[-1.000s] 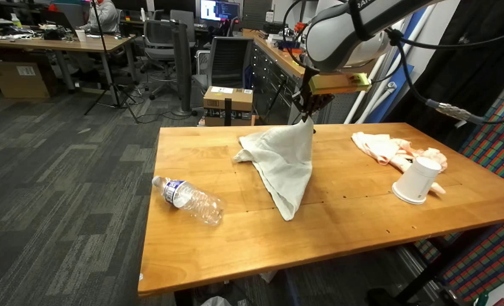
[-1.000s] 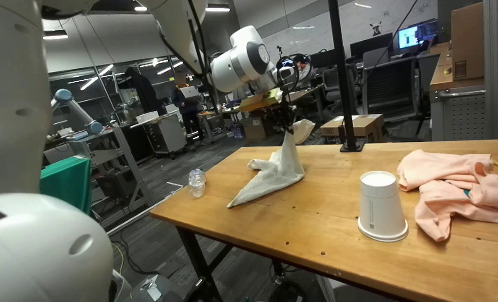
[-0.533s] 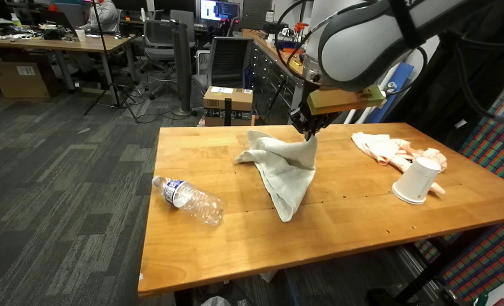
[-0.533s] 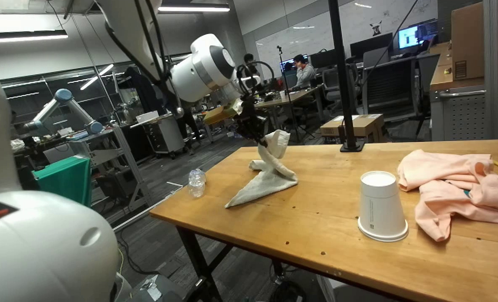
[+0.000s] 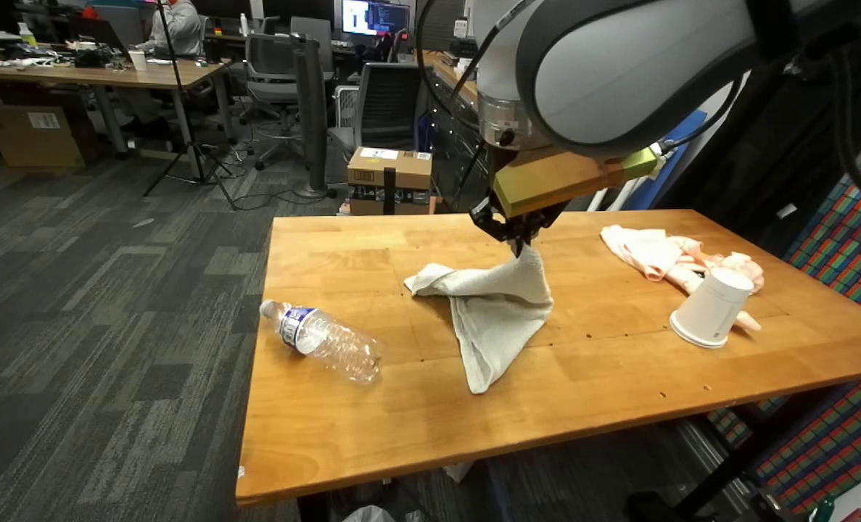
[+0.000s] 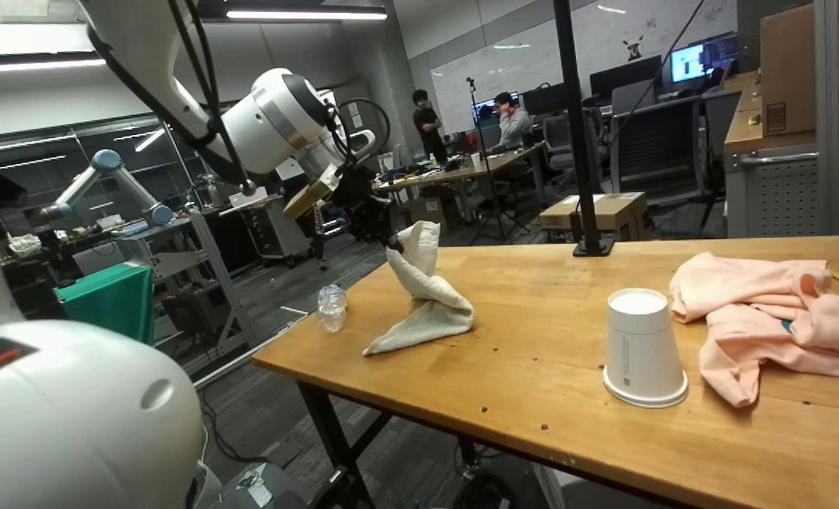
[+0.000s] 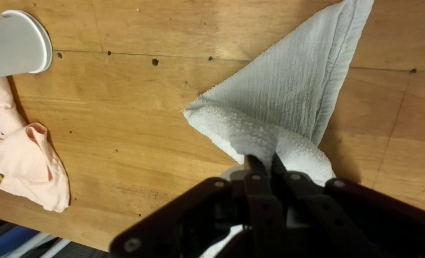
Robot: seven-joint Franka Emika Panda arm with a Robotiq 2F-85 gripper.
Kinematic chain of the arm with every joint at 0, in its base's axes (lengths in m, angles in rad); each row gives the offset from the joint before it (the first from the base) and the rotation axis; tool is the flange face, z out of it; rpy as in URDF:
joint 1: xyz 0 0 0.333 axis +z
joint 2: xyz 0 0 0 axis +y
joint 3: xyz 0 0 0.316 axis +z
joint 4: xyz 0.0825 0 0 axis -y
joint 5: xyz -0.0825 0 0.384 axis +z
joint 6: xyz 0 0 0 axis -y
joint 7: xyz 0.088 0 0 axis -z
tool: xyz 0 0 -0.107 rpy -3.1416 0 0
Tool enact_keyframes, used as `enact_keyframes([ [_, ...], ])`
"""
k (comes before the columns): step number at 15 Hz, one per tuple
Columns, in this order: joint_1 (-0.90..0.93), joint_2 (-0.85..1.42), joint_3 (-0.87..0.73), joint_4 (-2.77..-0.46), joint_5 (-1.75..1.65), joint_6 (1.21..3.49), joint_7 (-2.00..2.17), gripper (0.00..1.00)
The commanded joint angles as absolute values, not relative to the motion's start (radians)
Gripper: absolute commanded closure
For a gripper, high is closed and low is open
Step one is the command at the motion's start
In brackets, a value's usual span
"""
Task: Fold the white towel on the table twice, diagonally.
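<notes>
The white towel (image 5: 499,326) lies partly on the wooden table (image 5: 604,406), folded over into a roughly triangular shape. One part of it rises to my gripper (image 5: 518,250). In an exterior view the raised cloth bends over in a loop, and the towel (image 6: 430,326) points toward the table's near edge. In the wrist view the gripper's fingertips (image 7: 266,163) are shut on the towel (image 7: 287,86), pinching a fold of it above the table. A flat pointed end of the towel reaches the top of that view. The cloth beneath the gripper is partly hidden by the fingers.
A clear plastic bottle (image 5: 325,344) lies near a table edge, beside the towel. An upside-down white cup (image 5: 711,307) stands in front of a crumpled pink cloth (image 5: 680,257) on the table's far side from the bottle. A black post (image 6: 583,141) stands at a table edge.
My gripper has moved across the table with the pinched towel, leftward in an exterior view. The raised cloth has folded over, and the towel's lying part has shifted slightly the same way.
</notes>
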State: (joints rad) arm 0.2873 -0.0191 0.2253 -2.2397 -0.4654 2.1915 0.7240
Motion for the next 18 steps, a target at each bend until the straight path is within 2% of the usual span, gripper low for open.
enact_keyframes([
  [1,0.287,-0.045,0.262,-2.237,-0.466,2.118,0.740,0.62],
  [9,0.274,-0.071,0.269,-2.250,-0.449,2.086,0.735,0.02],
  [18,0.142,-0.307,0.123,-2.408,-0.211,2.281,0.555,0.00],
])
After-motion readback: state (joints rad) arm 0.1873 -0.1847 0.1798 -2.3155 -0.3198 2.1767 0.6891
